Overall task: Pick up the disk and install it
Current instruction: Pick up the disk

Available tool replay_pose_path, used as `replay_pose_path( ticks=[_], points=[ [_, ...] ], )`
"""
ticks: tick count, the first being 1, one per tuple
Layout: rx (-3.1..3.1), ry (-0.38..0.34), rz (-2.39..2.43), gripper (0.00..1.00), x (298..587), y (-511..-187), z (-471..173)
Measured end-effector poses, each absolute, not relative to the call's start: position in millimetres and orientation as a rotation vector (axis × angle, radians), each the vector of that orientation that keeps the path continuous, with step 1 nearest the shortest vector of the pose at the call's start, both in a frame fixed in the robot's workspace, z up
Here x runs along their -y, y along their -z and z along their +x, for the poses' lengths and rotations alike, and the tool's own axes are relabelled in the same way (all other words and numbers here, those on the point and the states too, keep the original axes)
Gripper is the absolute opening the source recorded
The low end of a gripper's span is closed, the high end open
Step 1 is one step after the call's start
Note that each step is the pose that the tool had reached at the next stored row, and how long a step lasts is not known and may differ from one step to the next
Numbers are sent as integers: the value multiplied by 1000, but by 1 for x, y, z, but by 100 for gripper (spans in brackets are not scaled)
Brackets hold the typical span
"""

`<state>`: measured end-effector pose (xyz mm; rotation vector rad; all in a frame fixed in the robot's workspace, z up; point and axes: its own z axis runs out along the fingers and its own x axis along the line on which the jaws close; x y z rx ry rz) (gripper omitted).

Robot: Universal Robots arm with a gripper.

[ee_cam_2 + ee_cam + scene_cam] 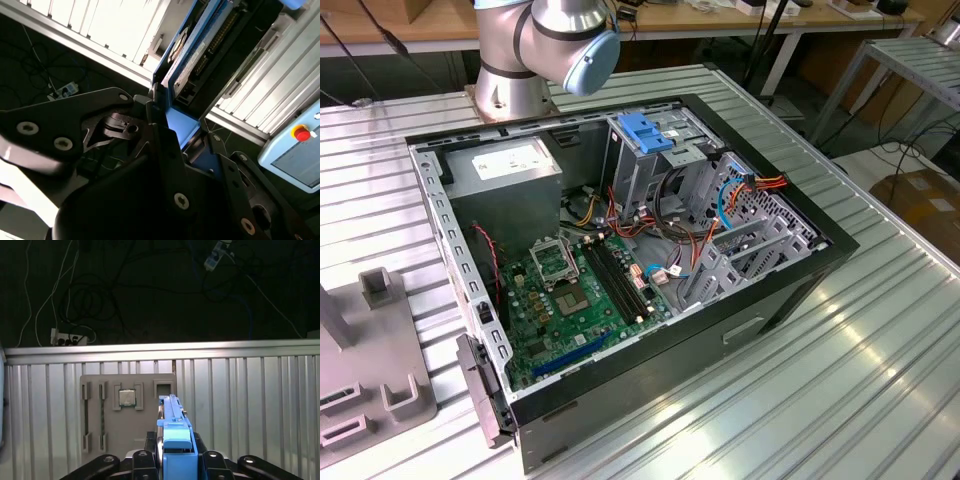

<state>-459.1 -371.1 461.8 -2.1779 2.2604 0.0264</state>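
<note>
Gripping the disk (175, 439) by its blue carrier, the jaws are sitting closed on either side of it, with no gap showing in the first wrist view. In the second wrist view the disk (196, 52) is standing edge-on out of the jaws, its blue rail and connector edge facing the camera. It seems to be hanging clear above the ribbed metal worktop (240, 390), though contact is hard to judge. Beneath it a grey fixture tray (127, 435) is lying on the worktop, carrying a processor chip (127, 398). In the exterior view the arm (545, 40) is rising behind the open computer case (770, 300), whose drive cage is carrying a blue latch (645, 130) beside the power supply (505, 170).
</note>
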Motion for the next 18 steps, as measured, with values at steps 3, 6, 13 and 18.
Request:
replay_pose_path(
  ticks=[3,6,13,18],
  points=[
    [-2260,-26,-2178,37,371,-470,-459],
    [-2260,-26,-2178,37,371,-478,-459],
    [-2261,-26,-2178,37,371,-498,-459],
    [-2261,-26,-2178,37,371,-499,-459]
  ],
)
